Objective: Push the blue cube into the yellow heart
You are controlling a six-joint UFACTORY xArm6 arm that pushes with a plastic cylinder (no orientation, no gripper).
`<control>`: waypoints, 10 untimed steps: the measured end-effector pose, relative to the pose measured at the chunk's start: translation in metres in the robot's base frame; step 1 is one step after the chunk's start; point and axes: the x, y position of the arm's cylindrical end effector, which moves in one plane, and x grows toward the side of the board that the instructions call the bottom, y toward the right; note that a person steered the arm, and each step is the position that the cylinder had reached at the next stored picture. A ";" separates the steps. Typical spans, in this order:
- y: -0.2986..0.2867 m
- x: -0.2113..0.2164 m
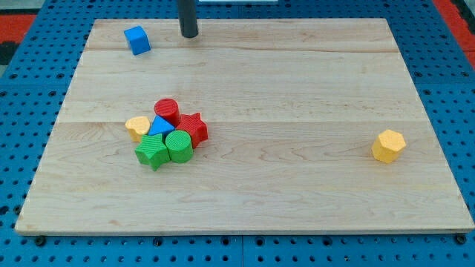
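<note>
The blue cube (137, 40) sits near the board's top-left corner. The yellow heart (137, 126) lies at the left edge of a cluster of blocks left of the board's middle, well below the cube. My tip (189, 34) is at the view's top, a short way to the right of the blue cube and apart from it. The rod rises out of the top of the view.
The cluster also holds a red cylinder (167, 110), a red star (193, 127), a blue triangle (160, 126), a green cylinder (178, 145) and a green star (151, 152). A yellow hexagon (388, 145) sits alone at the right. The wooden board (297, 96) lies on a blue pegboard.
</note>
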 end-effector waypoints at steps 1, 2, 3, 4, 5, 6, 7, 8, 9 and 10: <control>-0.100 -0.006; -0.100 0.064; -0.100 0.134; -0.101 0.106; -0.148 0.118; -0.152 0.171; -0.103 0.193; -0.100 0.188; -0.116 0.143; -0.070 0.172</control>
